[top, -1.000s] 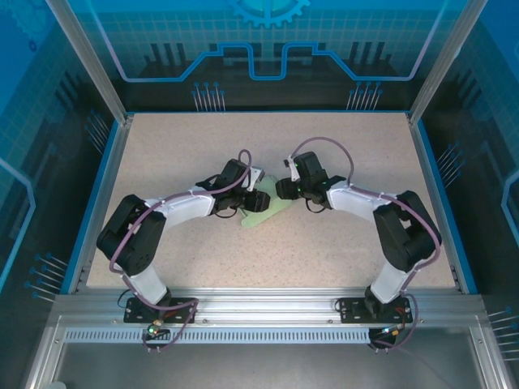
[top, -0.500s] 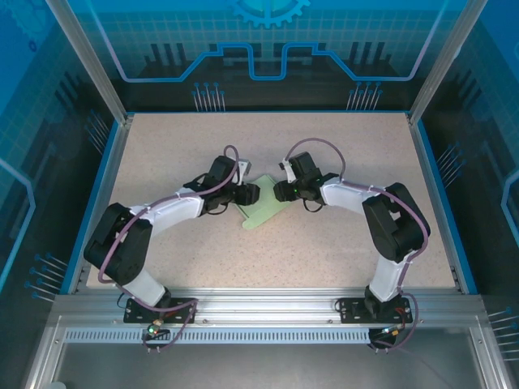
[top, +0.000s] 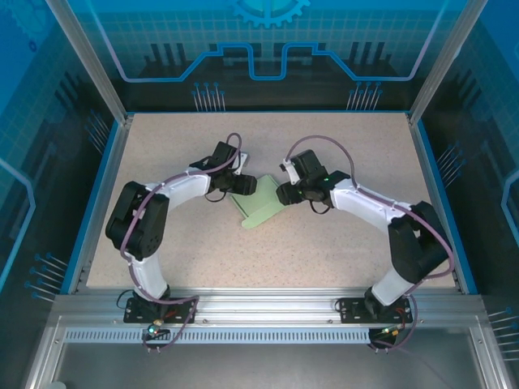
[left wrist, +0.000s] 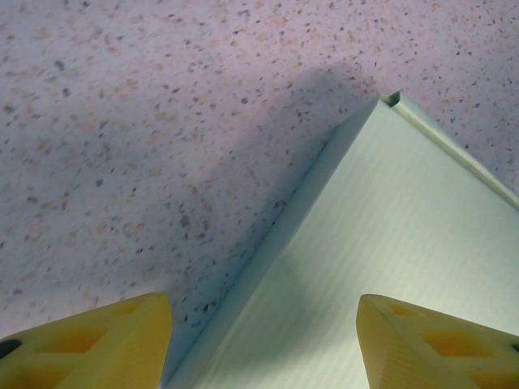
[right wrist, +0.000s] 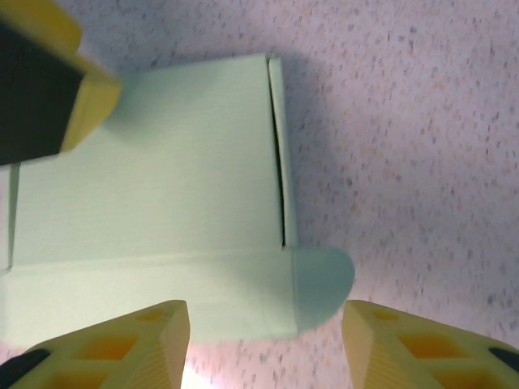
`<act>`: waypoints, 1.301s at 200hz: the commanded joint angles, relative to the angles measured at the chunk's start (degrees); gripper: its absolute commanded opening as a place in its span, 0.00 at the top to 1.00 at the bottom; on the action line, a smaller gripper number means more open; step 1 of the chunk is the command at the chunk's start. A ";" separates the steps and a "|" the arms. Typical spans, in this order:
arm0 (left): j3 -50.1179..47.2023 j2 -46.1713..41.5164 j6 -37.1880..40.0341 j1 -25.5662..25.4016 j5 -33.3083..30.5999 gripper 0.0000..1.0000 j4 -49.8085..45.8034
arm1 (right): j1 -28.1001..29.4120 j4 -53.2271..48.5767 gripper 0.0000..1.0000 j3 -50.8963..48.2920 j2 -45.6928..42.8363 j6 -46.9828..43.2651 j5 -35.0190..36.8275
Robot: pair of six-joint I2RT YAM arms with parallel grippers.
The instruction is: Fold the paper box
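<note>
Paper box (top: 263,212), corner beneath left pincer (top: 242,185)

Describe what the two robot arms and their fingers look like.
The left arm and right arm have white links between bulky black joints. A purplish-grey cable loops over each wrist. The left fingers and right fingers are yellow wedges with hollow pockets.

Top ext cam high, downward tilt; L+R wrist cams v. close over shared paper box (top: 261,208)

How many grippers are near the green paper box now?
2. The left gripper is open over an edge of the paper box; the right gripper is open at its rounded tab.
</note>
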 commanded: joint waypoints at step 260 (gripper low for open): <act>-5.64 -0.04 -6.65 0.32 15.22 0.54 0.22 | -10.49 25.06 0.59 -17.56 6.68 22.23 -37.01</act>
